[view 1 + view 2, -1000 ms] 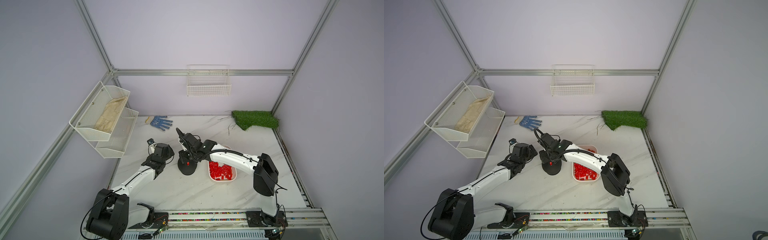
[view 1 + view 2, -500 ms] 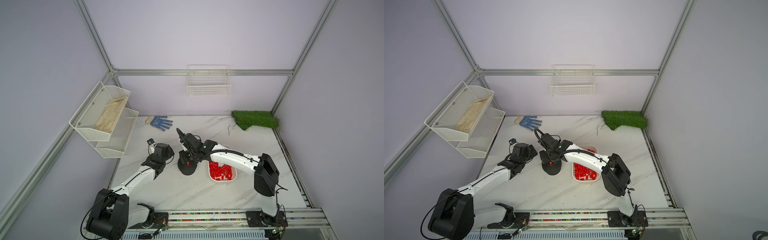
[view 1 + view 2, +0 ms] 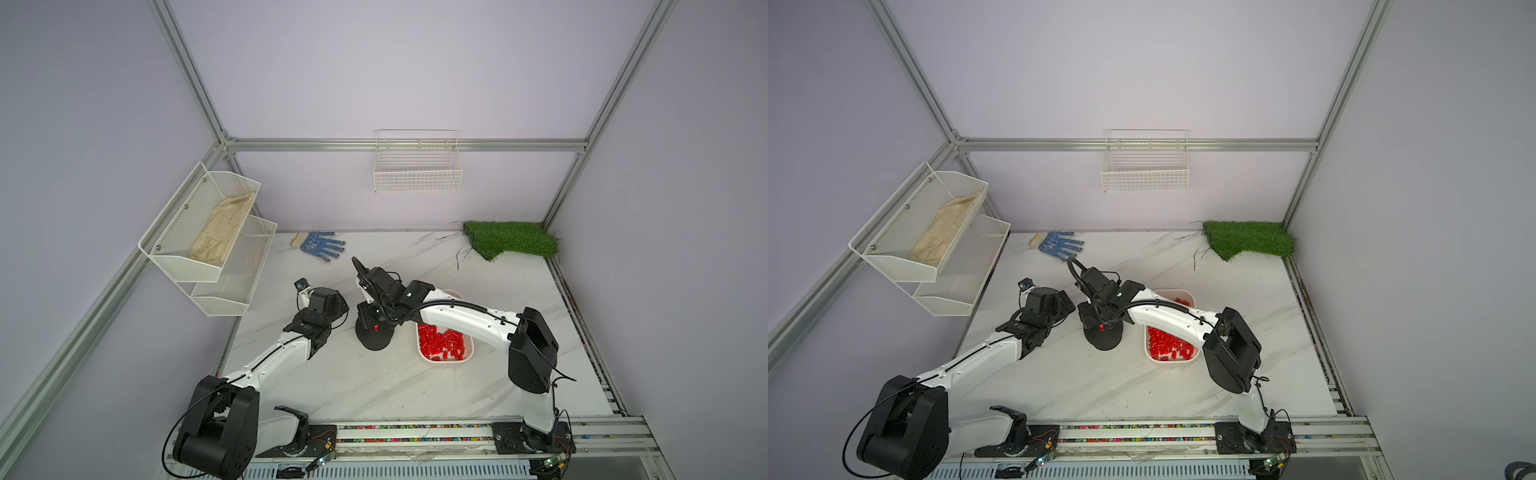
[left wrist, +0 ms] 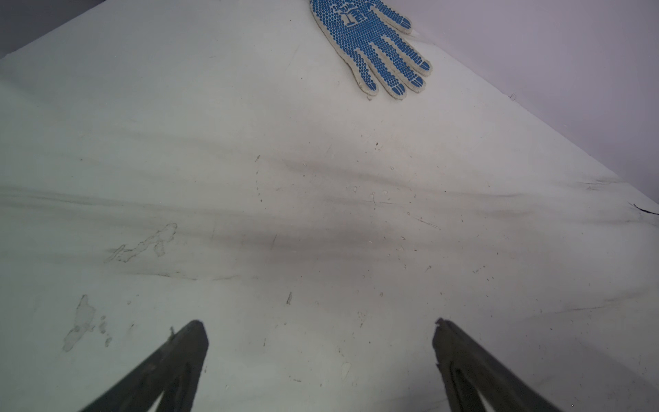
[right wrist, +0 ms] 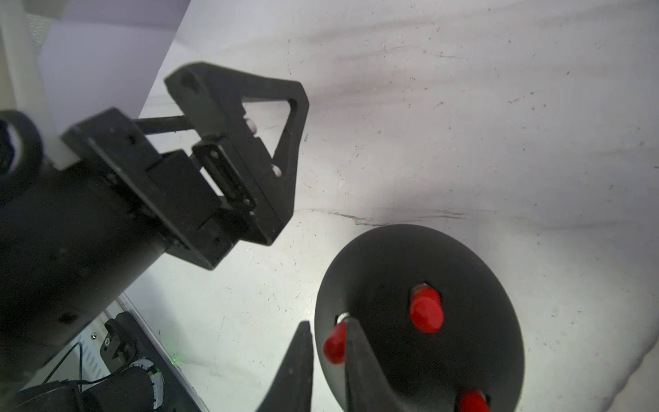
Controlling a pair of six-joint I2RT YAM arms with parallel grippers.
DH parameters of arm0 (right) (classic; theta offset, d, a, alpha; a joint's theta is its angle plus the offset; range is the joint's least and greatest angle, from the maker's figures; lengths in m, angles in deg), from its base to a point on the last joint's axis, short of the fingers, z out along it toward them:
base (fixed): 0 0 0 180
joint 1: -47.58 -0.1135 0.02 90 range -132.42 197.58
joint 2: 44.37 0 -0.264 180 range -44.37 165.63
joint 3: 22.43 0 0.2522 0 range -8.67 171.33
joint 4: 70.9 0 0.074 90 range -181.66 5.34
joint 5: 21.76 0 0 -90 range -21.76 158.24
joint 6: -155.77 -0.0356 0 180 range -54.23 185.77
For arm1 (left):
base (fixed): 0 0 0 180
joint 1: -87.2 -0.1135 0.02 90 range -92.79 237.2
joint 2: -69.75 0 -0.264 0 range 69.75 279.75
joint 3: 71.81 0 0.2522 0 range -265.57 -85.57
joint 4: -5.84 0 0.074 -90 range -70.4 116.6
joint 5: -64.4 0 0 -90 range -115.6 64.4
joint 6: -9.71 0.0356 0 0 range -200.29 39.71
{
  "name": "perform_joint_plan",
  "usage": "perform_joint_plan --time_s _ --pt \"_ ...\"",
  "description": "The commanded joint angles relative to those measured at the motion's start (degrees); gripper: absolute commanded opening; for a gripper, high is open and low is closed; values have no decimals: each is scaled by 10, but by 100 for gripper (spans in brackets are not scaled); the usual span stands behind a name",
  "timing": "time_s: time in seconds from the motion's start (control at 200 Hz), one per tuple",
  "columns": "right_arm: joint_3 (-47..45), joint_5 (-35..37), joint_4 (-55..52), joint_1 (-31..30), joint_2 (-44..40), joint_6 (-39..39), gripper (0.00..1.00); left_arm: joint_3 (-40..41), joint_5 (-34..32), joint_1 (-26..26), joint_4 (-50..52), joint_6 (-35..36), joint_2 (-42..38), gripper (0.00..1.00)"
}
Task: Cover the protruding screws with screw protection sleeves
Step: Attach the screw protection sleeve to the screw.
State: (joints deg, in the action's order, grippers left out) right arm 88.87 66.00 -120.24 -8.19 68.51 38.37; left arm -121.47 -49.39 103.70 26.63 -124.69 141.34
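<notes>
A round black base (image 5: 463, 285) stands on the marble table, also seen in both top views (image 3: 374, 338) (image 3: 1104, 341). Three red screw protection sleeves show on its protruding screws: one (image 5: 335, 347) between my right fingers, one (image 5: 426, 310) mid-base, one (image 5: 472, 401) at the frame edge. A silvery screw foot (image 5: 343, 316) shows under the first. My right gripper (image 5: 326, 323) is narrowly open: one finger touches that sleeve, the other stands just clear. My left gripper (image 4: 321, 328) is open and empty over bare table, left of the base (image 5: 249, 142). More red sleeves (image 3: 440, 343) fill the white tray (image 3: 446, 360).
A blue dotted glove (image 3: 322, 245) lies at the back left. A green turf patch (image 3: 509, 239) sits in the back right corner. A white mesh shelf (image 3: 208, 249) hangs on the left wall and a wire basket (image 3: 417, 170) on the back wall.
Both arms stay about where they were. No other visible difference at this scale.
</notes>
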Motion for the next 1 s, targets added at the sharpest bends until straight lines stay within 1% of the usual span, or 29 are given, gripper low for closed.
perform_joint_plan --time_s 0.0,0.09,0.17,0.21,0.32,0.435,0.77,0.92,0.995 --pt "-1 5 -3 -5 -18 -6 24 11 0 -5 -15 -6 -6 100" --pt "0 17 -6 -5 -23 -7 29 10 1 -4 -16 -6 -7 100" --pt "0 24 -4 -5 -30 -7 30 10 1 -4 -17 -5 -7 100" --pt "2 22 -2 -5 -31 -7 27 10 1 -4 -17 -5 -6 100" --pt "13 17 -12 -5 -22 -7 15 9 1 -4 -17 -4 -6 100" --pt "12 14 -15 -5 -14 -8 11 9 -1 -4 -16 -3 -7 100" --pt "-25 -4 -2 -5 -8 -26 11 8 -1 -4 -14 -2 -8 100" --pt "-25 4 0 -5 -12 -30 11 6 1 -4 -15 -1 -7 100" --pt "-22 20 10 -4 -23 -29 13 0 -1 -4 -10 4 -7 100"
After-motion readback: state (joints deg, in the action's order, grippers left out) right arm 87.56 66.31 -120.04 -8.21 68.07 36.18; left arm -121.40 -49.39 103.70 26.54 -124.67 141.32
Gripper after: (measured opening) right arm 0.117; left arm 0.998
